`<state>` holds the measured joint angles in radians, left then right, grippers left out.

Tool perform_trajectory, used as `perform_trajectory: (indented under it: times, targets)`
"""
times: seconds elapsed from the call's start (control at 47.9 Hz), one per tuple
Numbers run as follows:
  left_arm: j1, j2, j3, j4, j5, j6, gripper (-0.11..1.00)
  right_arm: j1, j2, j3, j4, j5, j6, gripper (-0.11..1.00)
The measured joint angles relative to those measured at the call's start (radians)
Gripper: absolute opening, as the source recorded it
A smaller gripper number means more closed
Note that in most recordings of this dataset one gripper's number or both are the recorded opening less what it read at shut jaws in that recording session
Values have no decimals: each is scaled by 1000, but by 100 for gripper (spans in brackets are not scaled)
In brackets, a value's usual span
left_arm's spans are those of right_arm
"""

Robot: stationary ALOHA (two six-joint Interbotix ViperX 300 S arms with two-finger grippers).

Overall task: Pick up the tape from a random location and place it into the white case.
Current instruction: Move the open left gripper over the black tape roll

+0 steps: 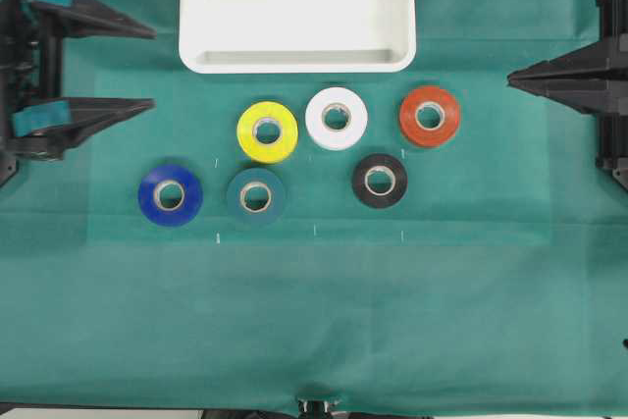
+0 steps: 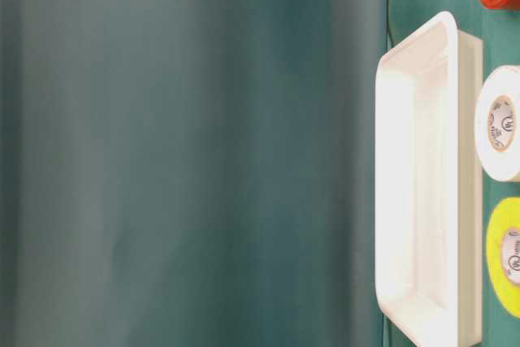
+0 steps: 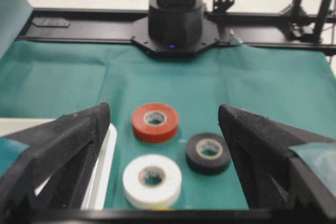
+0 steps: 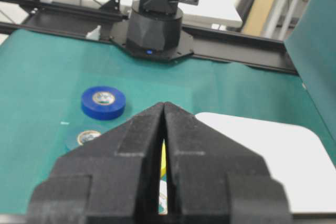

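Tape (image 1: pixel 380 181) lies flat on the green cloth (image 1: pixel 314 321), apart from the white case (image 1: pixel 297 58). Left gripper (image 1: pixel 147 68) is spread wide and empty; right gripper (image 1: pixel 512 77) is closed on nothing.

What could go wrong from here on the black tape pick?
1. The black ring-shaped tape roll lies close to the white roll and red roll; the wide-open left gripper could nudge them.
2. The dark teal roll sits nearer that arm and looks similar, inviting a wrong pick.
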<state>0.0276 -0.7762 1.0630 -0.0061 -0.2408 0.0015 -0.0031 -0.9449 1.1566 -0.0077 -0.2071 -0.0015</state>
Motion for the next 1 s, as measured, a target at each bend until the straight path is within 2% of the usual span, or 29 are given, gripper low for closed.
perform_trajectory:
  times: [0.272, 0.522, 0.752, 1.003]
  targets:
    - [2, 238, -178, 0, -32, 5, 98, 0, 0, 0, 0, 0, 0, 0]
    - [3, 477, -403, 0, -26, 6, 98, 0, 8, -2, 0, 0, -2, 0]
    - [0, 634, -607, 2, 48, 8, 98, 0, 8, -2, -2, 0, -2, 0]
    - [-3, 738, -753, 0, 144, 8, 98, 0, 8, 0, -3, 0, -2, 0]
